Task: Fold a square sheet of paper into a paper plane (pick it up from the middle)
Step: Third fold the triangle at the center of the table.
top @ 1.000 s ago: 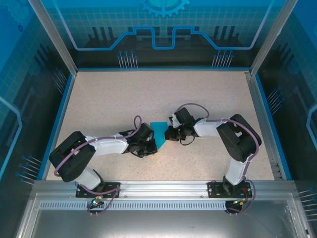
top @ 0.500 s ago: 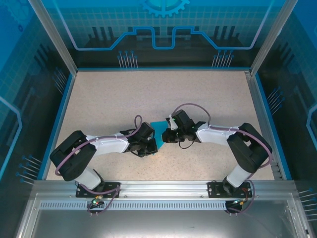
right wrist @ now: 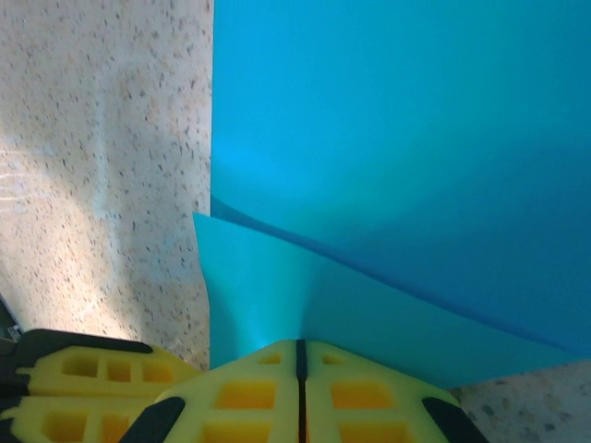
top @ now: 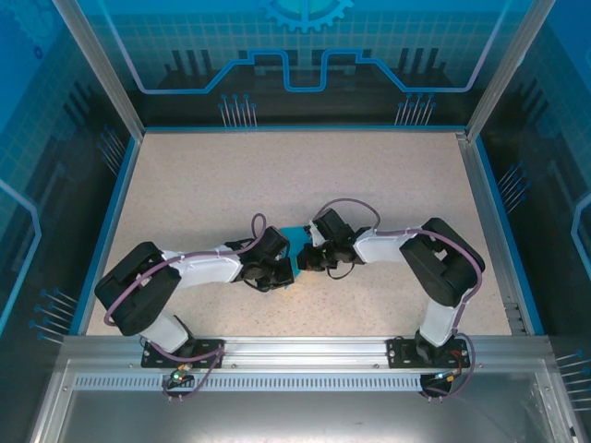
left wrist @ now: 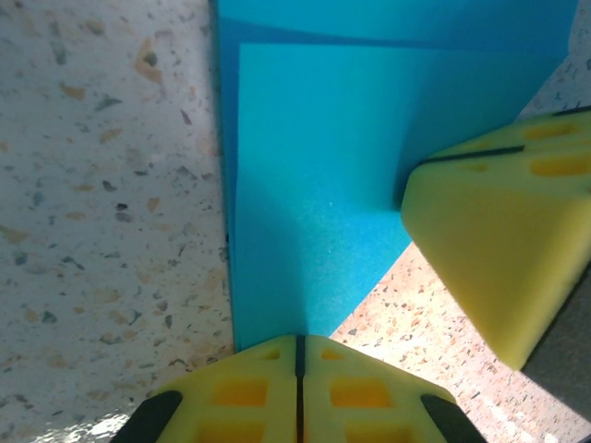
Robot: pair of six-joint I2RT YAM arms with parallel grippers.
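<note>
The left claw [left wrist: 298, 343] and the right claw [right wrist: 298, 346] are sitting shut tight, each touching the folded blue paper [left wrist: 314, 185] with its tips.

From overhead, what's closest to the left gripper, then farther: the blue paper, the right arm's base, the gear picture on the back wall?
1. Paper, at the left gripper's tip.
2. Right arm's base, near right.
3. Gear picture, far wall.
</note>
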